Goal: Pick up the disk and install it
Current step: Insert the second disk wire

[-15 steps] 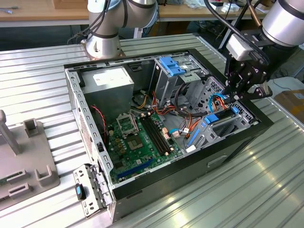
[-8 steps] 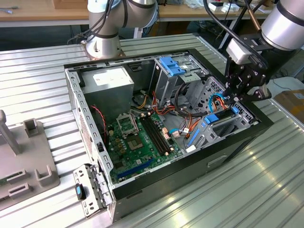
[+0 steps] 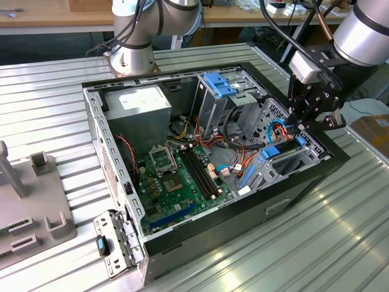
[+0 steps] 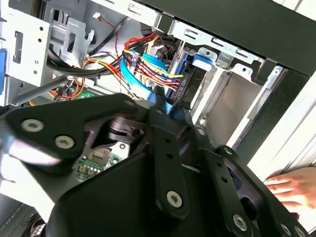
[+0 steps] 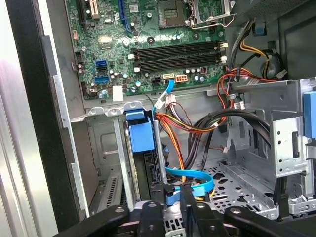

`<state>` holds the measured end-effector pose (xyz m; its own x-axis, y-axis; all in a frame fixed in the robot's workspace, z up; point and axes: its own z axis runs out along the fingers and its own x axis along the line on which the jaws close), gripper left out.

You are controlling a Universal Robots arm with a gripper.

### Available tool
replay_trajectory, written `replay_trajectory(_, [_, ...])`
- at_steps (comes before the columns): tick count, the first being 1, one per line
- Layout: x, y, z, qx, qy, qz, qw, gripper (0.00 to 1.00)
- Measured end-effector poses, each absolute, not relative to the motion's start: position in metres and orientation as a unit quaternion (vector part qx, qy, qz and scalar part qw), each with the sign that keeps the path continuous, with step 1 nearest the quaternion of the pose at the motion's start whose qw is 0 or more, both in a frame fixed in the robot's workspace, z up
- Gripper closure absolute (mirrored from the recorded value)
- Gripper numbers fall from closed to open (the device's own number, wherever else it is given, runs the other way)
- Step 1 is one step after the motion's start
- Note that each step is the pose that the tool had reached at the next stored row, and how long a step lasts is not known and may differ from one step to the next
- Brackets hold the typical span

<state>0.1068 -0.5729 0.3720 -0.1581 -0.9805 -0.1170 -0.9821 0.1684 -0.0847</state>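
Disk installation is looking well advanced, judging by how things are lying. The disk (image 3: 281,149), a dark slab in a bright blue carrier frame, is sitting upright in the drive bay (image 3: 285,163) at the front corner of the open computer case (image 3: 97,121), toward the exterior view's right. In the first wrist view its blue frame (image 5: 140,131) is standing between the bay's metal rails, apparently slid most of the way in; whether it is fully seated or latched, I cannot tell.

The gripper (image 3: 299,126) is down at the bay, right beside the disk's end. Its black linkages are crowding both wrist views, and the fingertips are reaching down among the cables, but whether the jaws are clenched on the frame or released I cannot tell.

Inside the case, the green motherboard (image 3: 179,182) is lying on the floor with its memory slots and bare processor socket, the grey power supply (image 3: 140,106) is occupying the far corner, and a metal drive cage (image 3: 216,103) topped by a lighter blue latch is standing beside it. Blue data cables (image 5: 190,180) and orange, red and yellow power wires (image 4: 148,64) are running loosely next to the bay. A person's hand (image 4: 294,185) is resting on the table just outside the case.
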Motion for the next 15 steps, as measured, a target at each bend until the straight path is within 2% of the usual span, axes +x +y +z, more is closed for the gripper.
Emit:
replay_trajectory(2, [0.1068,-0.5729,0.3719,-0.645,0.761,0.006,0.072,0.83])
replay_trajectory(8, [0.1064,-0.5731,0.3716,-0.647,0.759,0.006,0.073,0.84])
replay_trajectory(15, [0.1036,-0.574,0.3696,-0.665,0.742,-0.004,0.086,0.84])
